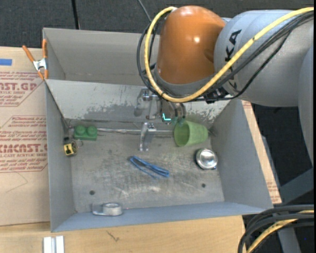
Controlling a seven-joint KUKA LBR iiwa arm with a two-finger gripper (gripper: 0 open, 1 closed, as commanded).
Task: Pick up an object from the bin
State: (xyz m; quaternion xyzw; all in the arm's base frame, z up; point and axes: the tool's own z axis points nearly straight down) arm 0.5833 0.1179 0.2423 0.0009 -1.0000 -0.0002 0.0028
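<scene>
From my station I see the arm reaching in from the view's right, its orange cover [192, 44] hanging over the back half of the bin [58, 157]. The hand [159, 120] sits under that cover, low over the bin floor near the back wall, about midway across. The cover and the wrist hide much of it, so I cannot tell how far open it is, and I see nothing that is plainly in its hold.

The nearest thing to it is a green cup [190, 134]. It lies on its side just beside the hand, toward the view's right, with its open mouth turned toward the hand. I cannot say whether the two touch.

In front of the cup, closer to the right wall, lies a silver can [206, 158]. A blue tool [149, 167] with two thin arms lies flat near the middle of the floor, in front of the hand and apart from it.

Well away at the left wall I have a green block [86, 132] and, just in front of it, a small yellow thing [69, 149]. A grey ring [108, 210] lies against the front wall, toward the left corner.
</scene>
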